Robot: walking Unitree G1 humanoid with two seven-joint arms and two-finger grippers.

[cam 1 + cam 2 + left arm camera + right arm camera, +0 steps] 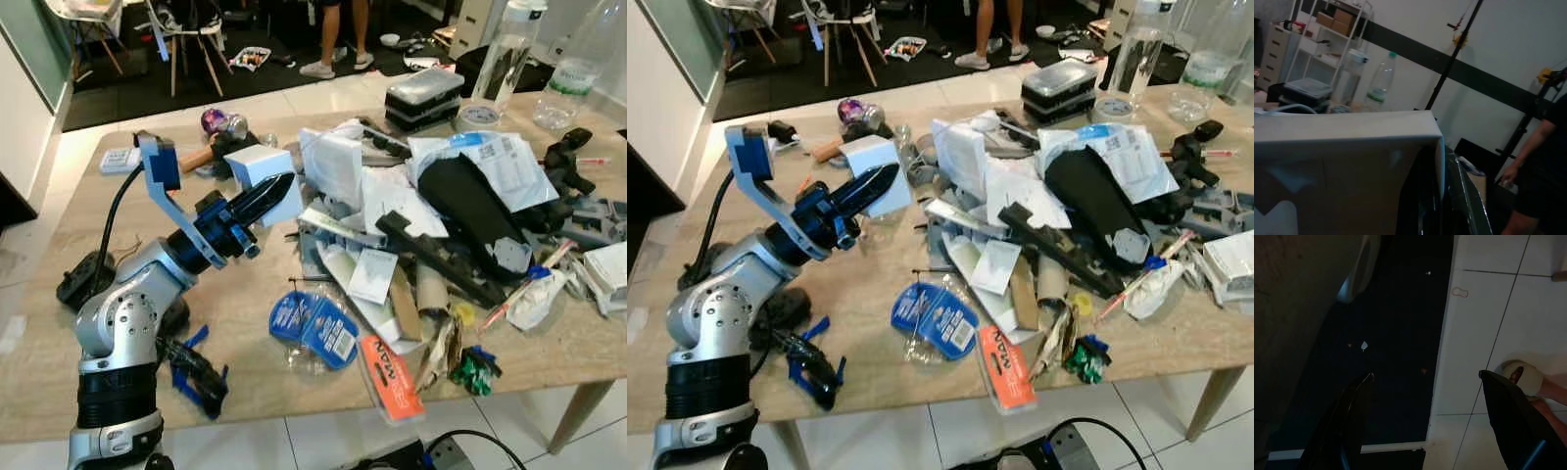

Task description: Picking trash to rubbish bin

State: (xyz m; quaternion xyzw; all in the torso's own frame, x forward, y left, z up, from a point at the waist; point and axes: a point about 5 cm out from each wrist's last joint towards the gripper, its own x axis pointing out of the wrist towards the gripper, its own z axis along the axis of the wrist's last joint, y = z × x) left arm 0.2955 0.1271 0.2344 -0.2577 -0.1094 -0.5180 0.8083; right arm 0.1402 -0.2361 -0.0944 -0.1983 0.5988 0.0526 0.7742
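Left eye view shows you the left gripper [279,188] pinching the white box [263,164] at its near side.

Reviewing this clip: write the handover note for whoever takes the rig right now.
Left gripper: over the table, fingers shut on a white box, which looks slightly lifted.
Right gripper: hanging idle beside the table, open, pointing at the tiled floor.
Trash: a big pile of papers, packets and black parts covers the table's middle and right side; blue packets and an orange pack lie near the front edge.
Done: box gripped at most.
Left: carry the box to the bin, then the rest of the pile. A person stands beyond the table.
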